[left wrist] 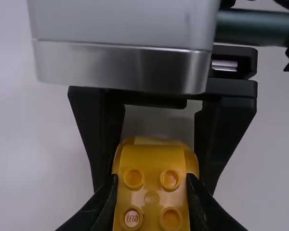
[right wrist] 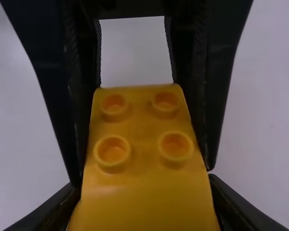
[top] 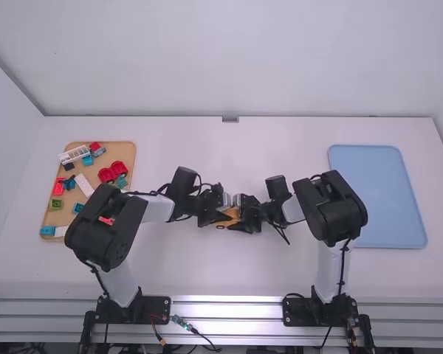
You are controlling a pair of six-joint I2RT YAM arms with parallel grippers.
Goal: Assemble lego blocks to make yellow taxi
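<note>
1. You have the yellow plastic piece with round studs (top: 229,214) near the middle of the table, between both grippers; take it as your landmark.
2. Your left gripper (top: 219,214) comes at the yellow piece from its left side, and its fingers (left wrist: 105,204) are clamped on the piece's sides.
3. Your right gripper (top: 244,214) meets it from the right, its fingers (right wrist: 231,204) also closed on the yellow piece, so the two grippers sit very close together.
4. Beyond the yellow piece, you have a broad stretch of white tabletop (top: 232,147) running to the far edge; nearer you, another stretch runs to the silver metal rails (top: 225,306).
5. Well to the left of the piece is the tan rectangular tray (top: 125,147) of mixed plastic blocks. Your left arm (top: 107,228) overlaps its near right part in the high view.
6. Well to the right of the piece is the light-blue rectangular tray with rounded corners (top: 384,192). Your right arm (top: 332,210) overlaps its left edge in that view, and open tabletop lies between that edge and the piece.
</note>
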